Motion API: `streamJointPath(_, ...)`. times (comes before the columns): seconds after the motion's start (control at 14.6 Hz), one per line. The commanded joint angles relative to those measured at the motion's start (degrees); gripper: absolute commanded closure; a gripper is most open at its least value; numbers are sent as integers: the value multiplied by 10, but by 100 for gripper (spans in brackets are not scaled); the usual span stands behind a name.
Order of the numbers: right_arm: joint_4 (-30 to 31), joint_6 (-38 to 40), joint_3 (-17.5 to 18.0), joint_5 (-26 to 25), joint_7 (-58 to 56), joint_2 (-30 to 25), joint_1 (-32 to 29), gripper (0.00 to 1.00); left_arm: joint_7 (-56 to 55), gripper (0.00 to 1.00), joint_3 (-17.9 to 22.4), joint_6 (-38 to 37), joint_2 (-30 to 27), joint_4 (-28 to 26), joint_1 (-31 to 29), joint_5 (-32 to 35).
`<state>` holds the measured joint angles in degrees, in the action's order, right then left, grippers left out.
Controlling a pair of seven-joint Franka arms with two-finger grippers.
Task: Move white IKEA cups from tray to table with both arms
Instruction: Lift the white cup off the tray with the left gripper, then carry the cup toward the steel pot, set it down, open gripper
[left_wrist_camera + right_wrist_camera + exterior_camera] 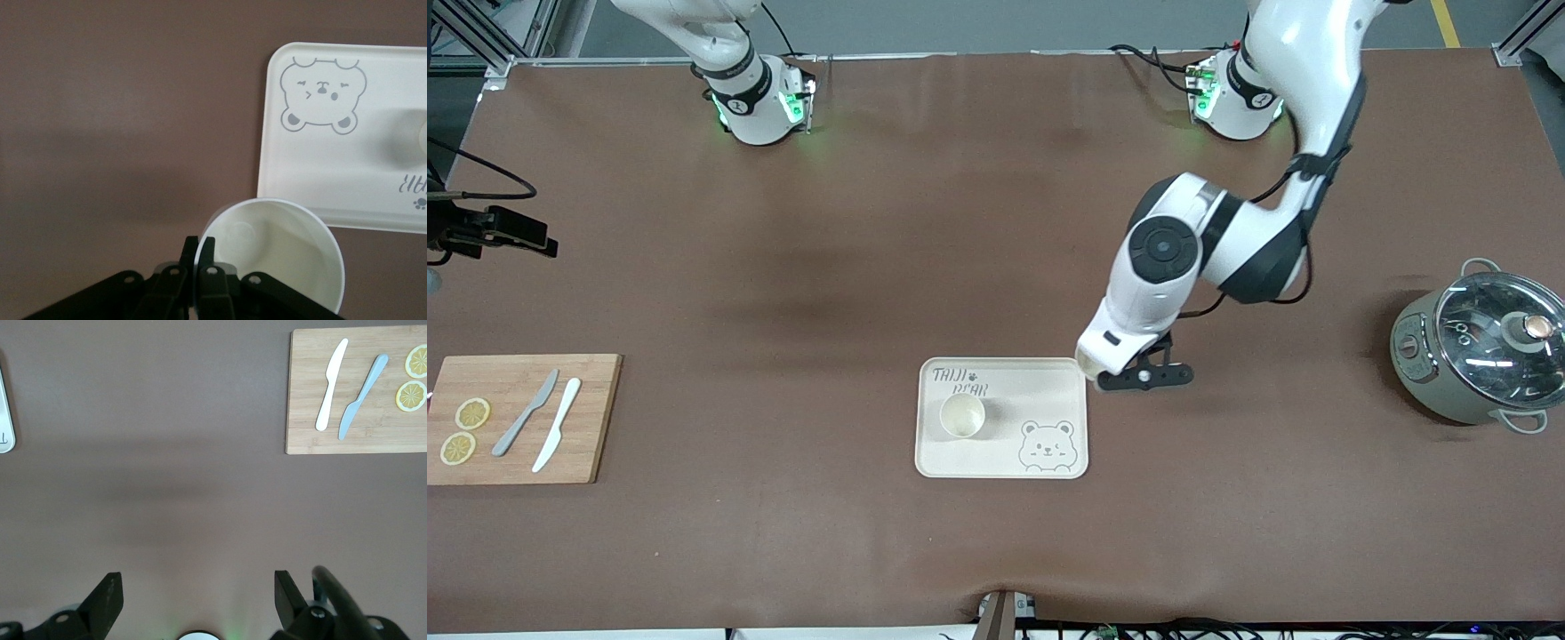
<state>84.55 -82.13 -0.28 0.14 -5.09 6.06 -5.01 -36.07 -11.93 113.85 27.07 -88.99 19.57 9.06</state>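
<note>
One white cup (962, 415) stands upright on the cream bear tray (1049, 391) in the middle of the table. My left gripper (199, 250) is shut on the rim of the second white cup (270, 257), with one finger inside and one outside. It holds the cup over the table beside the tray's corner (287, 60) at the left arm's end. In the front view this cup (1087, 361) shows just under the left wrist. My right gripper (197, 600) is open and empty, high over bare table; it is at the left edge of the front view.
A wooden cutting board (516, 418) with two knives and two lemon slices lies at the right arm's end. A grey-green pot with a glass lid (1476, 351) stands at the left arm's end. My right gripper (489, 231) juts in at the front view's left edge.
</note>
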Motion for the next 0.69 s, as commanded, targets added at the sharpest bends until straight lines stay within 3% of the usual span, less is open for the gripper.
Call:
streamJointPath(0.0, 4, -2, 2, 9, -4, -4, -6, 0, 33, 100, -45, -25, -75, -63, -94, -24)
streamJointPath(0.14, 4, -2, 2, 9, -4, -5, -6, 0, 94, 100, -73, -25, -124, -121, -146, -42)
streamJointPath(0.41, 4, -1, 2, 9, -4, -5, -5, 0, 186, 100, -77, -8, -202, -216, -200, -55)
streamJointPath(0.62, 4, -1, 2, 9, -4, -5, -5, 0, 240, 100, -77, 81, -267, -327, -232, -90)
